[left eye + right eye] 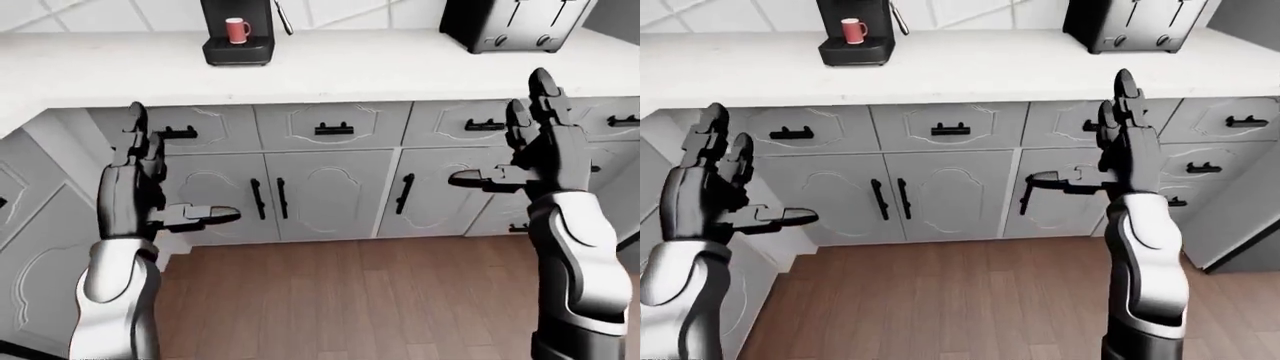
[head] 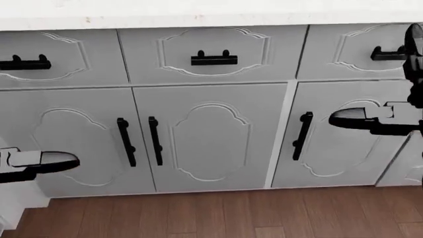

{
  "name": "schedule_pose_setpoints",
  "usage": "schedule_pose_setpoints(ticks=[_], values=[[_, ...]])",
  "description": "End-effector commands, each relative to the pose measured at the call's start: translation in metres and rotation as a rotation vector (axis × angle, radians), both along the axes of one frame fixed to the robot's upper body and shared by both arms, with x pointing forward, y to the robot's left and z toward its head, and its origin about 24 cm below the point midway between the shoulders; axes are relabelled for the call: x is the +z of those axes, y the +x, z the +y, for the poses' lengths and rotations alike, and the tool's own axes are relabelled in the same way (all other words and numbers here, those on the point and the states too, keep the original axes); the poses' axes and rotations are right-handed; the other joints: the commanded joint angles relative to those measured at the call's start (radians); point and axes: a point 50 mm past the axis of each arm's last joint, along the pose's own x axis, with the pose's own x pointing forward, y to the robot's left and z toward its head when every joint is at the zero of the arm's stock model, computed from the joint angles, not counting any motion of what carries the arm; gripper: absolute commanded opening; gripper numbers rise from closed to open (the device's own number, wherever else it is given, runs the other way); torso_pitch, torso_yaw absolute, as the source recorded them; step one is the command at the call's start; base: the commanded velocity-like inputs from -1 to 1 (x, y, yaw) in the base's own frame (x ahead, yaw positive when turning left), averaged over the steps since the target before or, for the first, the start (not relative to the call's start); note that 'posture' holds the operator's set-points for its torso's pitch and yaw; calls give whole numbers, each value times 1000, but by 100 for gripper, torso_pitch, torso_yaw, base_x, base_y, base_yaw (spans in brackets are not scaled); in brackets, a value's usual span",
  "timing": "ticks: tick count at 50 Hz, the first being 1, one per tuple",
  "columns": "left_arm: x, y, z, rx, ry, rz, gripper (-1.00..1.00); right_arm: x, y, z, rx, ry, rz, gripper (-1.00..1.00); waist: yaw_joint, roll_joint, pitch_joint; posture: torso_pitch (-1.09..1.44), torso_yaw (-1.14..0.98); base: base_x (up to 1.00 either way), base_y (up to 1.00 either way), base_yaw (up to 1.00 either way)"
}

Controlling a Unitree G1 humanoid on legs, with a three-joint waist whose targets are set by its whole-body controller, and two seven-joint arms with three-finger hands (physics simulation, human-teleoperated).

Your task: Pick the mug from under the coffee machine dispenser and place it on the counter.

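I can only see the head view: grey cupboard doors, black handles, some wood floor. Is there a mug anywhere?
Observer: Yes. In the left-eye view a red mug sits in the black coffee machine, under its dispenser, at the top left on the white counter.
Operator: Is anything else up there?
Observer: A black toaster stands at the counter's top right.
Operator: Those dark shapes at my edges, are they hands?
Observer: Yes. The left hand and right hand are both raised with fingers open, holding nothing.
Operator: Are they near the mug?
Observer: No, both are in front of the counter, the right hand's fingertips reaching above its edge.
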Motion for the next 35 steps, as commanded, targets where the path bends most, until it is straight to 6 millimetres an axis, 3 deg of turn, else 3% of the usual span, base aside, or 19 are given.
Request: schedule_pose_setpoints(ticks=[1,11,12,14,15,21,25,27,28,29,32,35], values=[[18,-3,1,1,15,-64,100,17,-2,0,3,-13,-82,100,-1,0,-16,0,0,0,0,0],[39,-9,10,33,32,-104,100,28,-1,-10,-28,-23,-101,100,-1,0,-5,0,0,0,0,0],[41,-10,10,34,32,-108,100,29,-2,-10,-27,-25,-104,100,-2,5,-26,0,0,9,0,0],[42,-10,12,38,32,-109,100,32,-2,-10,-30,-30,-111,100,-2,8,8,0,0,18,0,0],[42,-11,12,39,33,-111,100,34,-3,-11,-31,-33,-114,100,-2,7,13,0,0,17,0,0],[46,-12,15,51,34,-118,100,40,-4,-14,-40,-45,-126,100,-4,-5,21,0,0,20,0,0],[46,-13,15,51,33,-118,100,43,-5,-15,-45,-54,-127,100,-6,16,17,0,0,22,0,0],[47,-13,15,50,32,-118,100,43,-5,-14,-40,-48,-124,100,-7,51,16,0,0,22,0,0],[47,-13,15,52,33,-116,100,43,-6,-14,-38,-49,-126,100,-8,79,9,0,0,23,0,0],[47,-13,16,54,32,-116,100,43,-6,-14,-37,-47,-125,100,1,52,16,0,0,23,0,0],[48,-13,16,54,32,-117,100,45,-6,-14,-33,-50,-127,100,-1,62,10,0,0,22,0,0],[50,-13,16,55,31,-119,100,45,-6,-13,-30,-50,-127,100,2,40,6,0,0,23,0,0]])
